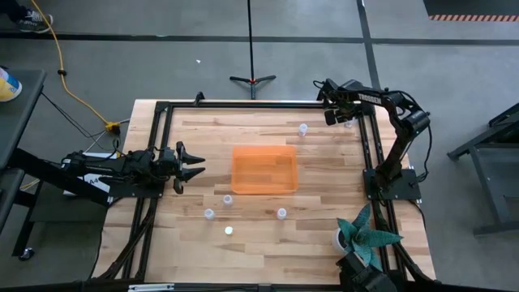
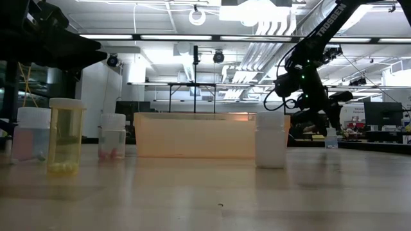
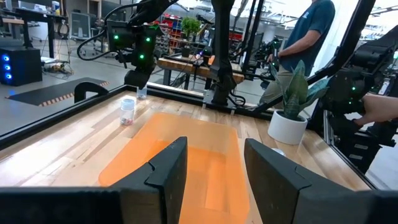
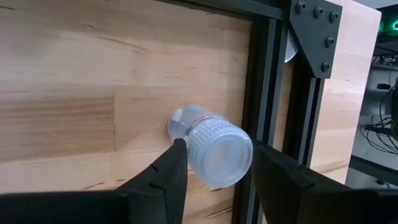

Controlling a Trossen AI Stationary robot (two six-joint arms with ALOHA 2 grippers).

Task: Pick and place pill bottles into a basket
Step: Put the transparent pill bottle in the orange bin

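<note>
The orange basket [image 1: 263, 169] stands mid-table. Small white pill bottles stand upright around it: one on the far side [image 1: 302, 128] and several on the near side [image 1: 227, 199] [image 1: 209, 214] [image 1: 281, 213]. My right gripper [image 1: 334, 116] is open at the far right corner, pointing down over one more bottle [image 4: 214, 149]. That bottle stands beside the black frame rail, and the fingers are on either side of its ribbed cap, above it. My left gripper [image 1: 195, 166] is open and empty, level, left of the basket [image 3: 186, 155].
Black frame rails [image 4: 267, 93] run along the table's edges, one right beside the bottle under my right gripper. A teal plant in a white pot [image 1: 365, 235] stands at the near right. A person [image 3: 311, 37] stands beyond the table's right side.
</note>
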